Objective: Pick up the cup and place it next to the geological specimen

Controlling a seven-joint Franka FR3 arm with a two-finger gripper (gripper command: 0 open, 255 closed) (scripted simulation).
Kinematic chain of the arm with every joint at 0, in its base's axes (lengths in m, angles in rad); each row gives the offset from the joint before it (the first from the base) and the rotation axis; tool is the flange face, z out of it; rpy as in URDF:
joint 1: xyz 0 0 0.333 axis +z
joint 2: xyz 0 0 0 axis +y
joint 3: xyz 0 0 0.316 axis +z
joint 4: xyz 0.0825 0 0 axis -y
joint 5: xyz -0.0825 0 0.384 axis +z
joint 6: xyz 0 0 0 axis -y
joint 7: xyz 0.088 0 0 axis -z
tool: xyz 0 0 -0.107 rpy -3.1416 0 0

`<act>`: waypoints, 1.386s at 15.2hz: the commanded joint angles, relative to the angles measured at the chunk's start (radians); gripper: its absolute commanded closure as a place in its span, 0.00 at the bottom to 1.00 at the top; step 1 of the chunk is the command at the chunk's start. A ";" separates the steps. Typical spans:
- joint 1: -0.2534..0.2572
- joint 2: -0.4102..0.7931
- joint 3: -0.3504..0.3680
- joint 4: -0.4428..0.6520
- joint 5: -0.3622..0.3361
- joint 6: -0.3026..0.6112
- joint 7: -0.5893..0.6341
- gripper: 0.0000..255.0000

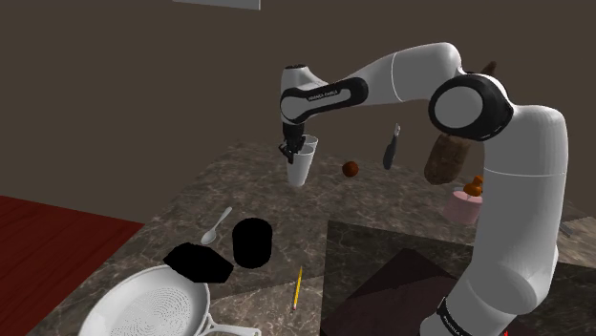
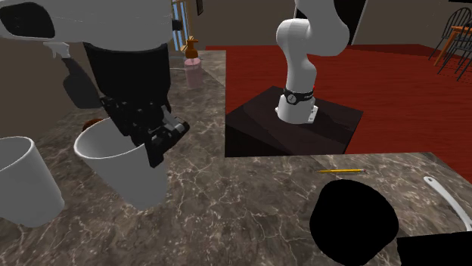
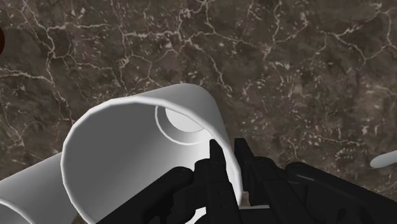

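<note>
The cup (image 1: 302, 166) is showing plain white, inside and out, and the claw (image 1: 288, 150) is showing solid black. The bench (image 1: 382, 205) is wearing dark brown marble threaded with thin white veins. On it, a colander (image 1: 153, 304) and a spoon (image 1: 218, 226) are appearing white, a pencil (image 1: 298, 286) yellow, a small ball (image 1: 351, 169) reddish brown and a cylinder (image 1: 252, 242) pure black. The floor (image 1: 48, 239) is showing deep red.

Arm (image 1: 516, 191) was glossy white, with rounded tubular links; joints (image 1: 468, 105) were dark discs. Forearm carried a black band (image 1: 325, 95) with small white lettering. Base collar (image 2: 297, 95) was black with white marks. Jaws were all black and blocky.
</note>
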 commanded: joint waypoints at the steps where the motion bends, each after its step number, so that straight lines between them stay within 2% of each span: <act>1: 0.000 -0.006 0.001 0.018 0.002 -0.024 -0.003 1.00; 21: 0.008 -0.018 0.005 0.269 0.015 -0.284 -0.038 1.00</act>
